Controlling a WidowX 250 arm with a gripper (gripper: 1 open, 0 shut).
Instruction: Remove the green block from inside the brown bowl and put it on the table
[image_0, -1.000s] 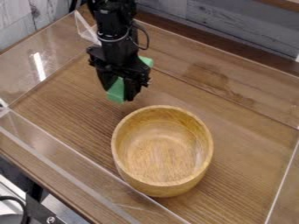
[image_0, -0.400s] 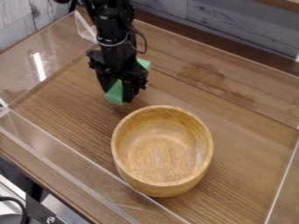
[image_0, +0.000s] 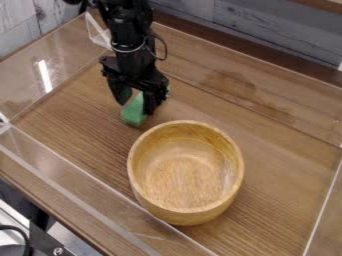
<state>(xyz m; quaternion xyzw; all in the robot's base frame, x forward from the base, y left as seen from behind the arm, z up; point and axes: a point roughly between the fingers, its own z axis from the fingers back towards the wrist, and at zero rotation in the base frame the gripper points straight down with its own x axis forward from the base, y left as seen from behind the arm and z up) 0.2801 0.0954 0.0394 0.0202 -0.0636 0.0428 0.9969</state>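
The green block (image_0: 132, 114) lies on the table (image_0: 254, 95), just left of and behind the brown bowl (image_0: 186, 170). My black gripper (image_0: 139, 99) hangs right above the block, open, with its fingers spread to either side of the block's top end. I cannot tell whether a finger still touches the block. The bowl's hollow holds nothing, and its rim sits a short way to the front right of the block.
Low clear acrylic walls (image_0: 40, 75) edge the tabletop on the left, front and right. A grey plank wall (image_0: 267, 25) runs behind the table. The arm's black column (image_0: 127, 30) rises from the gripper toward the top left.
The gripper has gone from shut on the green block to open. The block has dropped a little and now rests on the table under the fingers.
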